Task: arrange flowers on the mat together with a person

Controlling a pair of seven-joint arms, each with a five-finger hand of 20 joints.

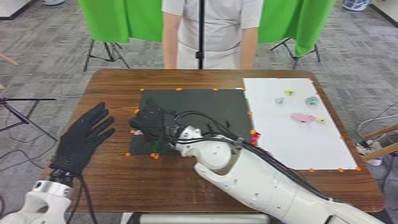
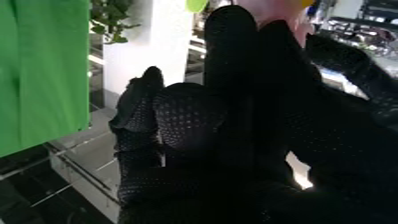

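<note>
Your left hand (image 1: 83,135) is released beside the dark mat (image 1: 191,96), presumably parked to leave you room. Your right hand (image 1: 158,122) is over that mat, probably for placing; whether it grasps the pink shape (image 2: 269,9), you cannot tell. A red flower (image 1: 255,138) lies by the mat's right edge; a pink flower (image 1: 302,117) lies on the white sheet (image 1: 311,150), likely as your stock.

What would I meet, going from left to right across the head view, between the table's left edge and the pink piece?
Left robot hand → right robot hand → red piece → pink piece.
</note>
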